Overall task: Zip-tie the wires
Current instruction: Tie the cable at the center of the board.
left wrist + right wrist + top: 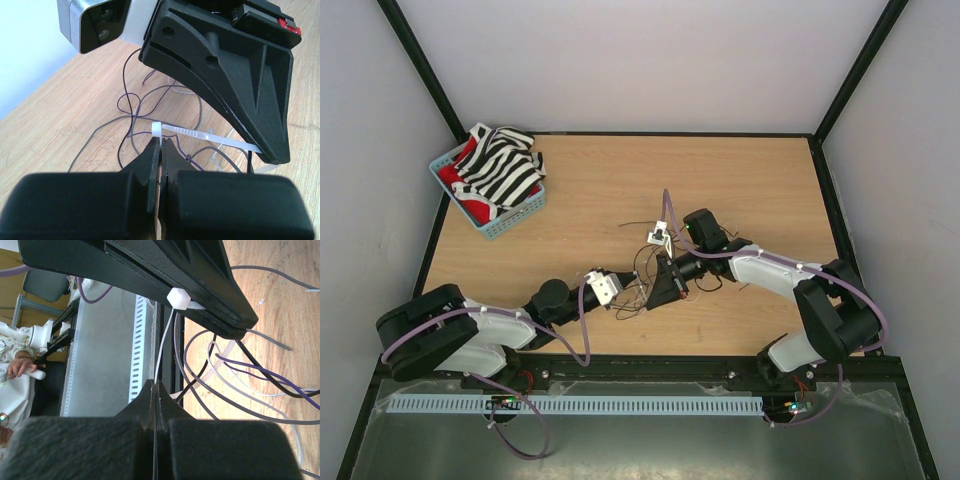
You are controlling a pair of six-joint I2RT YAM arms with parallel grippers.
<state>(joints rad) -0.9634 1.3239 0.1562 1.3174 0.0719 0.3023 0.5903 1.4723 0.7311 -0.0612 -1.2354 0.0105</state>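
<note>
The left arm's fingers [153, 150] are pressed together on the white zip tie [200, 135], just below its square head, at lower centre of the left wrist view. The right arm's fingers [148, 392] are clamped on the tie's thin tail. The wires [642, 262] lie loosely tangled on the desk [600, 190], at centre of the top view, under both arms' tips. Whether the tie loops around them cannot be told. A basket [510, 222] of striped cloth [505, 165] sits upper left.
</note>
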